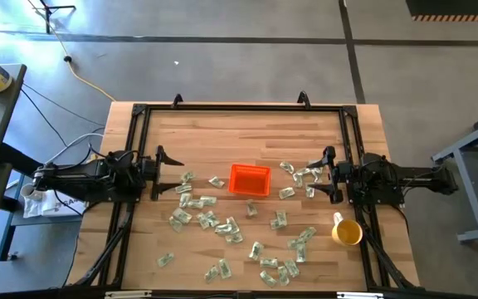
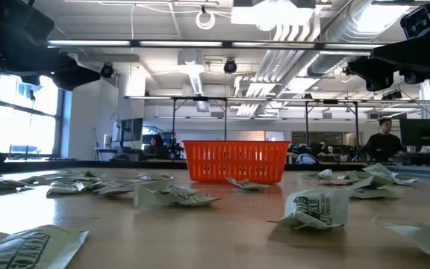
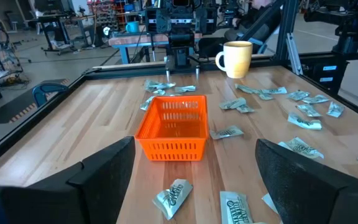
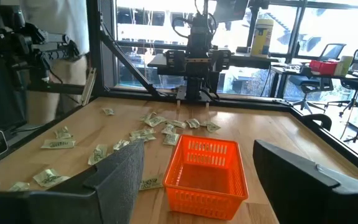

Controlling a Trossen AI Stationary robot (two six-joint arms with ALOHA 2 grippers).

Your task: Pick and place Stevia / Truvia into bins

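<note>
Many pale green and white sachets [image 1: 222, 224] lie flat and scattered on the wooden table, mostly near and right of the orange basket [image 1: 249, 179], which stands at the table's middle. It looks empty in the right wrist view, basket [image 4: 206, 168]. My left gripper [image 1: 166, 174] hovers open at the left side, above the table, facing the basket [image 3: 173, 127]. My right gripper [image 1: 332, 174] hovers open at the right side, above sachets [image 1: 305, 174]. Neither touches anything.
A yellow cup [image 1: 347, 232] stands near the table's right near corner, cup [image 3: 236, 58]. A black frame rail [image 1: 239, 108] borders the table. Bare wood lies at the far left [image 1: 197, 137]. A person sits in the room beyond [image 2: 385, 138].
</note>
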